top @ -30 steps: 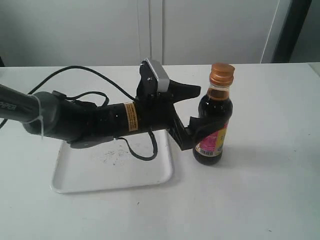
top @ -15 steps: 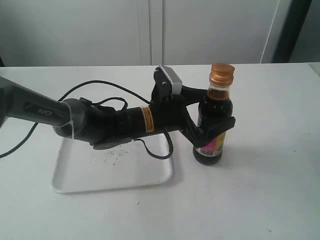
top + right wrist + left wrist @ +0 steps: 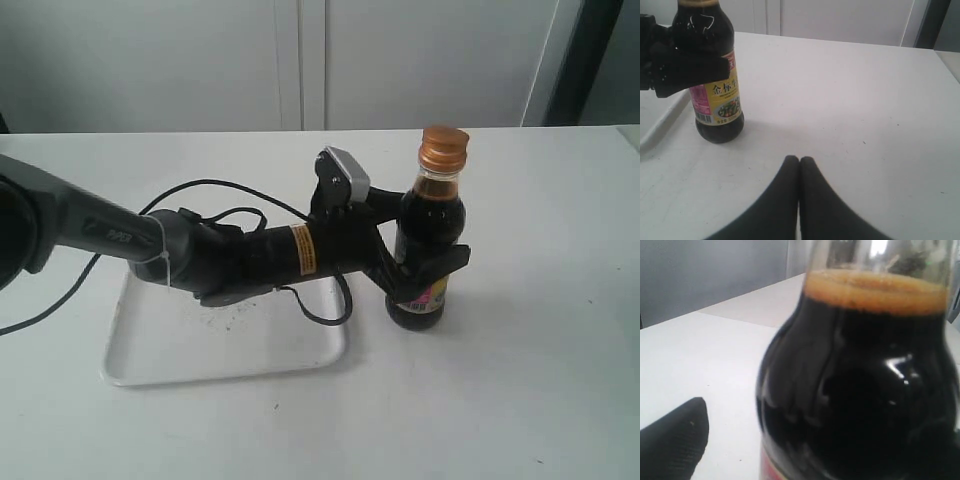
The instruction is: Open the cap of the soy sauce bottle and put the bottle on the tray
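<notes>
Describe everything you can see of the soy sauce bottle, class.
The soy sauce bottle is small clear glass with round shoulders and a narrow neck, holding dark liquid. Its copper-orange cap is closed. A pink, yellow and green label wraps the lower body. It stands upright on the white table, beside the tray. The left gripper has its fingers either side of it; contact is unclear.

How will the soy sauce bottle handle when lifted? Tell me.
Likely heavy for its size: the bottle is glass, full to the neck. Probably tippy: tall, narrow base. Smooth glass may slip; the label should grip better.
</notes>
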Motion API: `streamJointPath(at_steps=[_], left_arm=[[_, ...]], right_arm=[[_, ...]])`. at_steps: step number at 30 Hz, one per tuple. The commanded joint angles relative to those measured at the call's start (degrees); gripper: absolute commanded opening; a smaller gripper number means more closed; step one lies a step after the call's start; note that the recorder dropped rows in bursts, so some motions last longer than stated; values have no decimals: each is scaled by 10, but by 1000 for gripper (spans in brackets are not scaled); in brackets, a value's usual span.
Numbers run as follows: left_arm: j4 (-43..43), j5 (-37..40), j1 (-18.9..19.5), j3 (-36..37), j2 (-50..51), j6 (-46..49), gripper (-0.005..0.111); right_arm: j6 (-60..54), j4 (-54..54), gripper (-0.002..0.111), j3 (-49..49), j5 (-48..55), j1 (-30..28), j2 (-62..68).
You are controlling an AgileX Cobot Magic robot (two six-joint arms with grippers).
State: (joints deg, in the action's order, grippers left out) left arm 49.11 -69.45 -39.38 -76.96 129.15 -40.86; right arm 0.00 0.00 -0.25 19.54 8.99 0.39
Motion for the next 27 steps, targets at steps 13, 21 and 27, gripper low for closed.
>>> streamJointPath(at_steps=[13,21,27], left_arm=[[12,-5,-16,-4,2,20,28],[16,-5,-16,-4,2,23,0],[21,-5,-16,-4,2,23,0]], right_arm=[[3,0,0,3,-3,-5,-4],[3,0,0,3,-3,-5,-4],[3,0,0,3,-3,-5,-4]])
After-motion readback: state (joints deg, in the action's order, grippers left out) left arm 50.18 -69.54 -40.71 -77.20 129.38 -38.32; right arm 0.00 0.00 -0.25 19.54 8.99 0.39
